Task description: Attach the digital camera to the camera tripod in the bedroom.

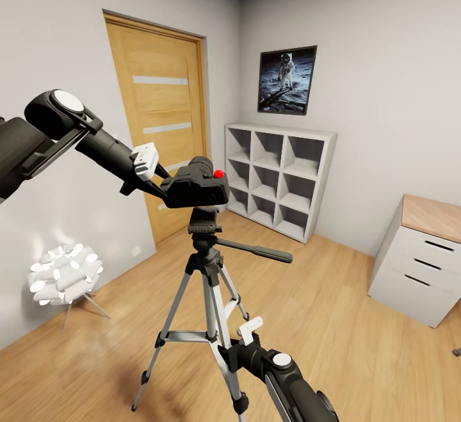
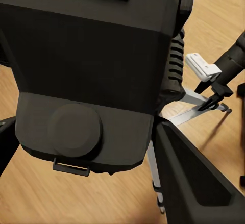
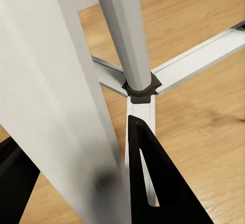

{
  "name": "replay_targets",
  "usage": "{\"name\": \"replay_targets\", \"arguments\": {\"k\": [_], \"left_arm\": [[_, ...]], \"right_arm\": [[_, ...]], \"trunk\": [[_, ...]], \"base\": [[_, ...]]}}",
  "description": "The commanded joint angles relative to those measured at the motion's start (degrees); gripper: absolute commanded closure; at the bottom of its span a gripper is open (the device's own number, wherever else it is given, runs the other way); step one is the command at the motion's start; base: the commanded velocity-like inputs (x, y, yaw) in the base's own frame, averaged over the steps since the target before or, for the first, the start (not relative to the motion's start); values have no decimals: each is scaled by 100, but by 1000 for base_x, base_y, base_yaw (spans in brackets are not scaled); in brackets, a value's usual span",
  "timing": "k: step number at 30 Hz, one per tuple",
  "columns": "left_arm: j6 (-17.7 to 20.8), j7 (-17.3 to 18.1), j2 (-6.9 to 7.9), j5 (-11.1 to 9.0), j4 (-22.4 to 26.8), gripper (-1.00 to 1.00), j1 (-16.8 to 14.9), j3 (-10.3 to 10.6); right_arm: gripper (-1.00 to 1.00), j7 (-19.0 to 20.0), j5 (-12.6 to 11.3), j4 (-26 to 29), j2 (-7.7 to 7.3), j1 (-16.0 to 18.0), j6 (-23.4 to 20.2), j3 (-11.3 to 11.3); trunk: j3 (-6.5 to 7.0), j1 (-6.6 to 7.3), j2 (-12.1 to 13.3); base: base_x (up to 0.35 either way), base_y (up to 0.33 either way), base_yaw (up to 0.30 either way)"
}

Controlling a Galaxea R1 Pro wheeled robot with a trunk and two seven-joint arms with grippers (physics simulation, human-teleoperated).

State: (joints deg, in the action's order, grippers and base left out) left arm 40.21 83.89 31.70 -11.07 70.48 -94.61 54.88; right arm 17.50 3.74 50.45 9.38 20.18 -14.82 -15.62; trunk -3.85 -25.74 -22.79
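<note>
We see our left gripper, its fingers clamped on the digital camera, holding it just above the black head of the camera tripod, which stands on the wood floor. Our right gripper's fingers are closed around a tripod leg low down.

One digital camera is held just above one camera tripod — three silver legs and a single black pan handle. Two arms are present, each ending in one tool: the left tool and the right tool. The room holds one oak door with three pale panes, one framed astronaut picture, one white cube shelf — nine compartments — one drawer chest showing three drawers, and one white petal lamp.
</note>
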Motion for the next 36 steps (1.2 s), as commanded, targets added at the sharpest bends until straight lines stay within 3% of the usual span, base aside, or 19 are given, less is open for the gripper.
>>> {"name": "replay_targets", "arguments": {"k": [1,32,33,36], "left_arm": [[39,-4,7,-29,6,100,-14,24],[128,-13,-59,34,19,100,0,42],[126,-13,-61,33,19,-100,1,42],[121,-15,-60,26,19,-100,3,41]], "right_arm": [[100,26,39,8,2,4,-29,6],[100,26,39,8,2,4,-29,6],[100,26,39,8,2,4,-29,6],[100,26,39,8,2,4,-29,6]], "trunk": [[-14,-4,-14],[-14,-4,-14],[-14,-4,-14],[-14,-4,-14]], "base": [[0,0,0],[0,0,0],[0,0,0],[0,0,0]]}}
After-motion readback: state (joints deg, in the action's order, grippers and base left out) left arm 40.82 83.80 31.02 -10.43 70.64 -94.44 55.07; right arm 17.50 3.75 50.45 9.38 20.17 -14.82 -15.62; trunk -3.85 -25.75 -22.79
